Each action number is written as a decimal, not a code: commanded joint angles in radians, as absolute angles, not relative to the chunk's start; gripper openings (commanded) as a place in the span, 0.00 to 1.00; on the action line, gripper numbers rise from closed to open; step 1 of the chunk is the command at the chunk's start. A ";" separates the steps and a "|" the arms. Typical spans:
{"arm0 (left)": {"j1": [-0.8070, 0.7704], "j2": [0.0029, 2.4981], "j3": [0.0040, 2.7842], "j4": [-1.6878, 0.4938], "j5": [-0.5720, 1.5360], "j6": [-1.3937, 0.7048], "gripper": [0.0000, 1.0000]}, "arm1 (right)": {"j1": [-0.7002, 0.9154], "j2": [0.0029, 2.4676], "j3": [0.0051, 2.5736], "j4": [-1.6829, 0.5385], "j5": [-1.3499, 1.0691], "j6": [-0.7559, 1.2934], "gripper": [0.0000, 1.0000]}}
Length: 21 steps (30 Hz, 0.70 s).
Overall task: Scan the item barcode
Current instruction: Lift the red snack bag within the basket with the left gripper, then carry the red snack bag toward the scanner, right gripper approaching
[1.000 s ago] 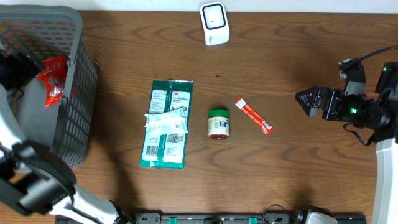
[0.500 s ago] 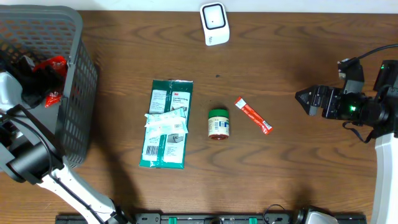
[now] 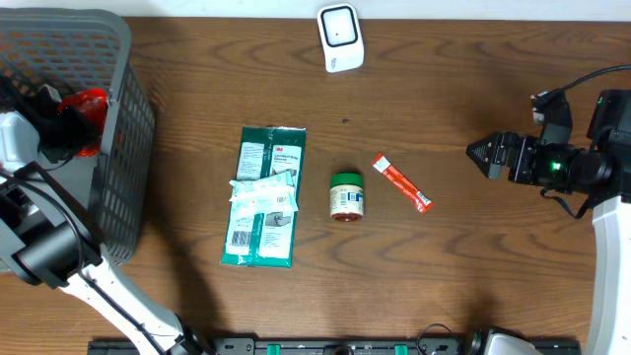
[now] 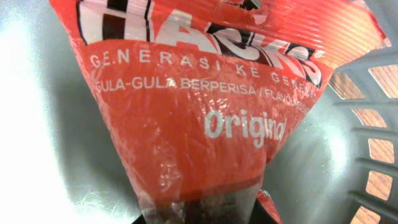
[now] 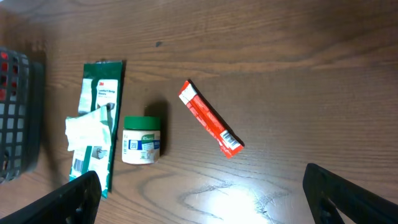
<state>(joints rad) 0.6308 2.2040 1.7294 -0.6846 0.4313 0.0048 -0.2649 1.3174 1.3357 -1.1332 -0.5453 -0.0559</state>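
Note:
A red candy bag (image 4: 199,112) with white lettering fills the left wrist view, narrowing toward the bottom edge where it is pinched between the jaws. From overhead, my left gripper (image 3: 61,126) sits inside the grey basket (image 3: 123,168) at the far left, shut on that red bag (image 3: 87,103). The white barcode scanner (image 3: 340,37) stands at the table's back edge, centre. My right gripper (image 3: 483,158) hovers at the right side, open and holding nothing; its dark fingertips (image 5: 81,193) frame the bottom of the right wrist view.
On the wood table lie a green glove pack (image 3: 264,195) with a white sachet on top, a small green-lidded jar (image 3: 346,195) and a red stick sachet (image 3: 401,182). The basket walls surround the left gripper closely.
My left gripper has closed on the red bag inside the basket. The right arm has barely shifted.

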 commanded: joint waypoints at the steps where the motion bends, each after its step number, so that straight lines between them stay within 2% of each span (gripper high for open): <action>1: 0.635 2.143 1.711 -0.702 0.407 0.006 0.08 | -0.268 1.315 1.345 -1.134 -0.552 -0.068 0.99; 15: 0.669 1.607 1.711 -0.704 0.412 -0.109 0.07 | -0.268 1.314 1.346 -1.131 -0.619 -0.068 0.99; 21: 0.663 1.422 1.711 -0.778 0.656 -0.146 0.07 | -0.268 1.315 1.346 -1.116 -0.797 -0.069 0.99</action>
<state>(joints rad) 0.6666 1.4944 1.6958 -0.7525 0.4747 -0.1009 -0.2649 1.3174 1.3357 -1.1278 -0.6514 -0.0559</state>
